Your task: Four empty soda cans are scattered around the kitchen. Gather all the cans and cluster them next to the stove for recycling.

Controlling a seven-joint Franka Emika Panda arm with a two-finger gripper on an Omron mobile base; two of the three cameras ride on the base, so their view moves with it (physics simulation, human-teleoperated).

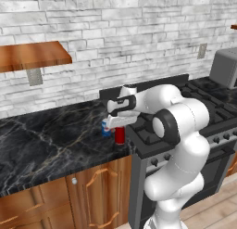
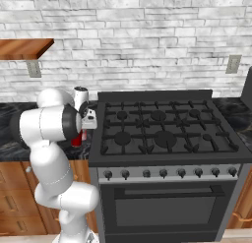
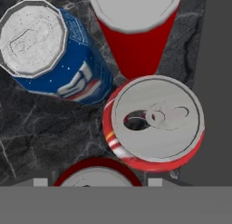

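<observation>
In the hand view I look straight down on several soda cans standing close together on the black marble counter (image 3: 41, 132). They are a blue and white can (image 3: 50, 55), a red can (image 3: 136, 32) and a red can with pale marks (image 3: 154, 123). My gripper (image 3: 97, 182) is open over another red can (image 3: 97, 174), whose silver top shows between the fingertips (image 3: 41, 182). From the left base view this red can (image 1: 120, 136) stands upright at the counter's end, just left of the stove (image 1: 203, 107), with the blue can (image 1: 106, 129) behind it. The arm hides most of the cluster.
The stove (image 2: 157, 124) has black burner grates and a knob row along its front. A wooden shelf (image 1: 32, 55) hangs on the brick wall at the left. A grey appliance (image 1: 225, 66) stands beyond the stove. Wooden cabinets (image 1: 92, 195) sit under the counter.
</observation>
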